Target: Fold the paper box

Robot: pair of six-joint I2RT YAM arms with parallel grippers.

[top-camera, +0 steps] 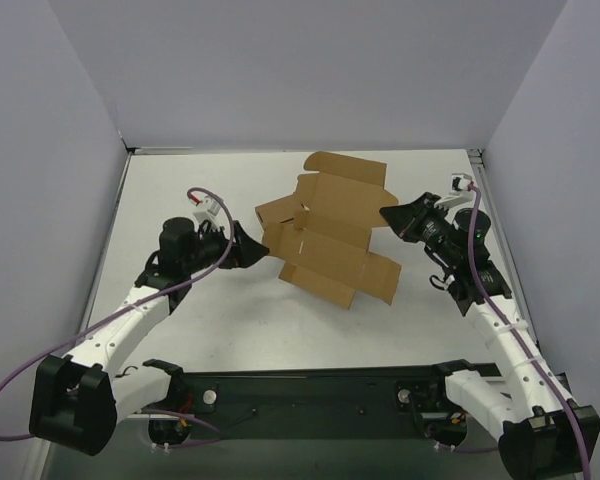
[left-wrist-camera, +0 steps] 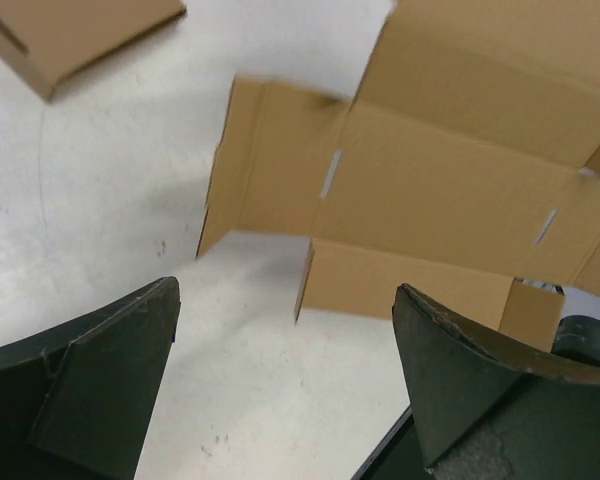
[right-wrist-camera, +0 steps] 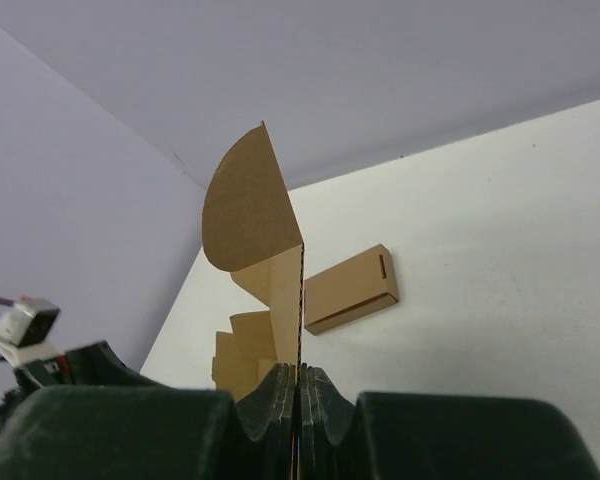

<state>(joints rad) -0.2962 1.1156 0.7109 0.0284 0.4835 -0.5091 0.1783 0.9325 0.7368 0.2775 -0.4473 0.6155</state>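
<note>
The paper box is a brown die-cut sheet with slits and flaps, partly raised in the middle of the table. My right gripper is shut on its right edge. In the right wrist view the jaws pinch a thin cardboard edge, and a rounded flap stands up from it. My left gripper is open and empty, just left of the box's left flaps. In the left wrist view its fingers stand wide apart over bare table, with the box just beyond them.
A smaller flat brown box lies behind the paper box near the back wall. It also shows in the left wrist view and the right wrist view. Purple walls enclose the white table on three sides.
</note>
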